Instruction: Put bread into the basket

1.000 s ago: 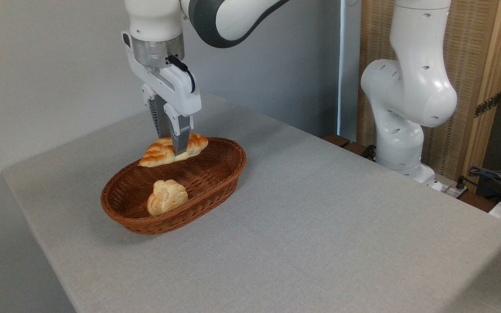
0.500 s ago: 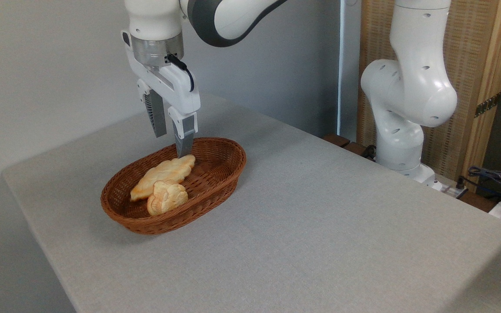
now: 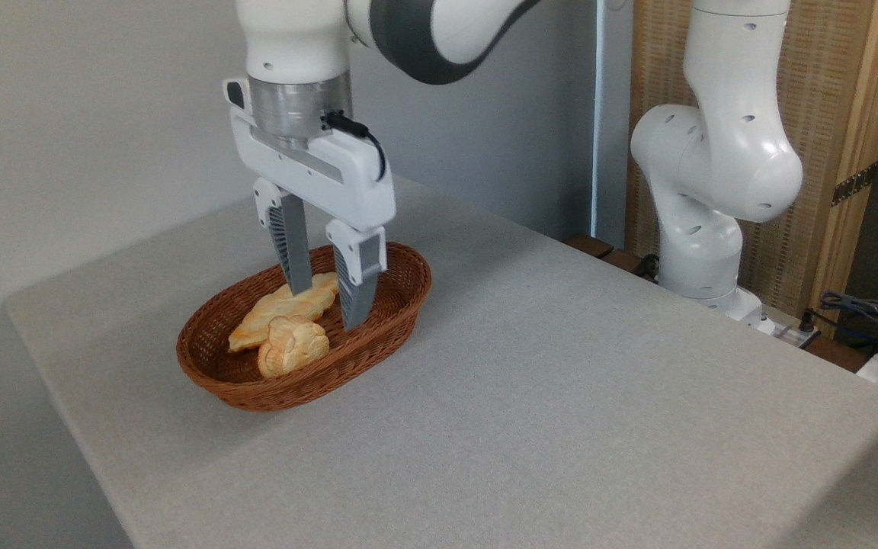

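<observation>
Your tool (image 3: 328, 303) has swung toward 5 o'clock since a second ago, fingers apart and empty. The braided golden bread (image 3: 279, 312) it dropped lies inside the woven wicker basket (image 3: 401, 286), touching a knobbly bun (image 3: 293, 346).

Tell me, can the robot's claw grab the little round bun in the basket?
Probably yes. The gripper hangs open over the basket, and the bun lies uncovered, touching the bread.

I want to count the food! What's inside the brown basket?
Inside the basket lie two things: the long braided bread and a small pale bun leaning against it. The open gripper hangs in front, covering part of the bread's far end.
</observation>
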Robot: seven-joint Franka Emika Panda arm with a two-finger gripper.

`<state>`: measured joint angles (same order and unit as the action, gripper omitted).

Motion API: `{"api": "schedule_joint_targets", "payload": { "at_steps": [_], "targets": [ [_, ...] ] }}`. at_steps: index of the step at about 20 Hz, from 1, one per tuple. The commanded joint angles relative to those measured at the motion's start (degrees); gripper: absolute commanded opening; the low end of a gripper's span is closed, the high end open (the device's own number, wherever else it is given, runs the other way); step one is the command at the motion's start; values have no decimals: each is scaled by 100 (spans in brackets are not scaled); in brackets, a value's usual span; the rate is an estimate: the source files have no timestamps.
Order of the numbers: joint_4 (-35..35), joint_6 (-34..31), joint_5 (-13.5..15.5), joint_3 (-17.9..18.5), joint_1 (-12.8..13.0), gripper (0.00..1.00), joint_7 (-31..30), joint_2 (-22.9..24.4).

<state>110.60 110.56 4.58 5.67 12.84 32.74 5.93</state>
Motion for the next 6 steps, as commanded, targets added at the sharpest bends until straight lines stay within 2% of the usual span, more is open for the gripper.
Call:
{"api": "schedule_joint_targets", "payload": {
  "at_steps": [1, 4, 6],
  "targets": [
    [-12, -8, -72, 486, 43, 100, 609, 136],
    [-3, -26, -150, 724, 35, 100, 1057, 102],
    [-12, -35, -221, 760, 35, 100, 1103, 84]
  ]
}}
